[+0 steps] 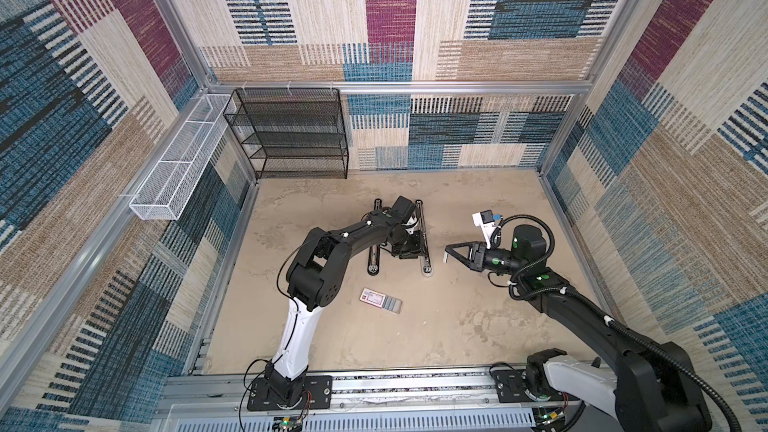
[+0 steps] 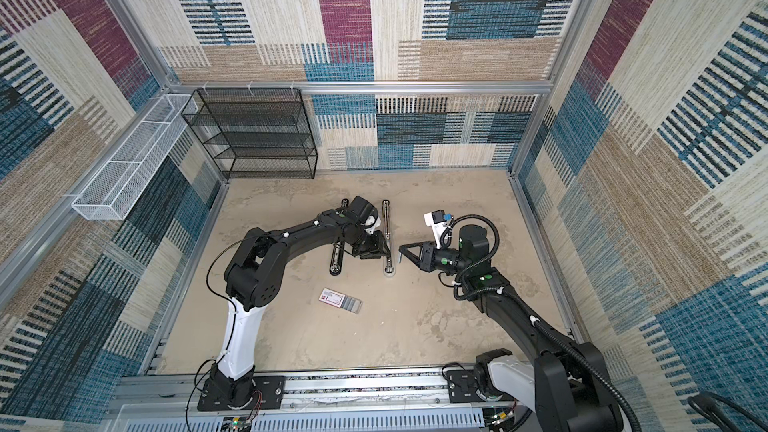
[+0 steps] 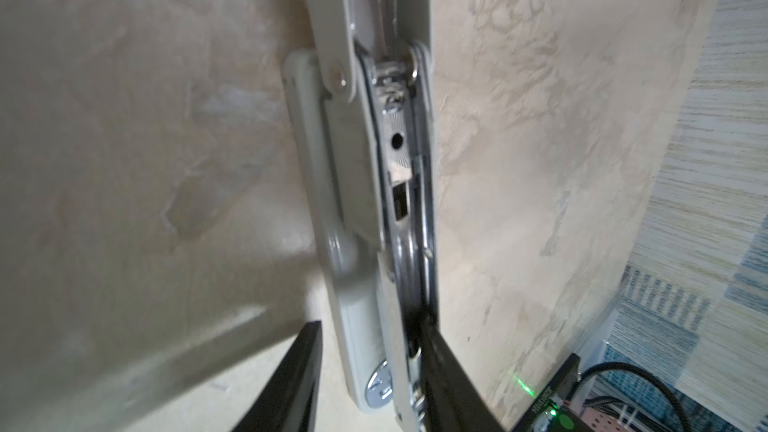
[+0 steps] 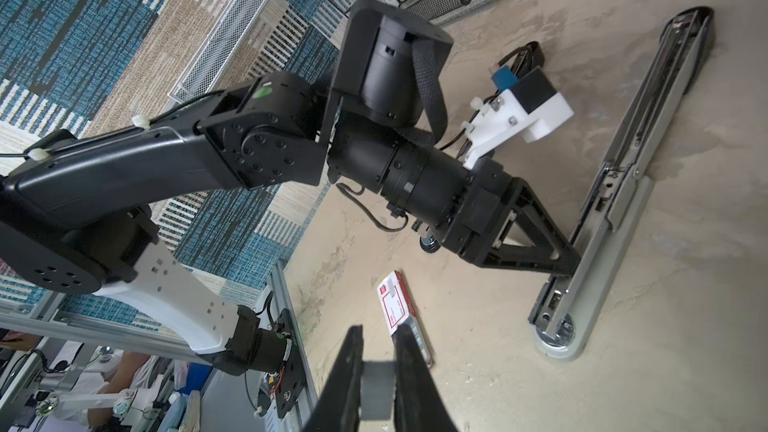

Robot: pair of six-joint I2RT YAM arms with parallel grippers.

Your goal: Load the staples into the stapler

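Note:
The stapler [image 1: 421, 214] [image 2: 386, 218] [image 4: 623, 184] lies folded open flat on the sandy table, its metal channel [image 3: 399, 151] facing up. My left gripper [image 1: 410, 250] [image 3: 370, 324] is open and straddles it near the base end. One finger [image 3: 449, 367] rests against the channel side, and the other finger [image 3: 291, 371] stands apart from the base. My right gripper [image 1: 446, 252] [image 4: 379, 342] hovers just right of the stapler, shut on a short grey strip of staples [image 4: 376, 388]. The white staple box [image 1: 379, 299] [image 2: 340, 299] [image 4: 397, 311] lies nearer the front, slid open, with grey strips showing.
A second long black bar-shaped thing [image 1: 374, 257] lies left of the stapler, partly under my left arm. A black mesh shelf [image 1: 291, 135] stands at the back left, and a white mesh basket [image 1: 178, 164] hangs on the left wall. An aluminium rail [image 1: 395, 386] runs along the front.

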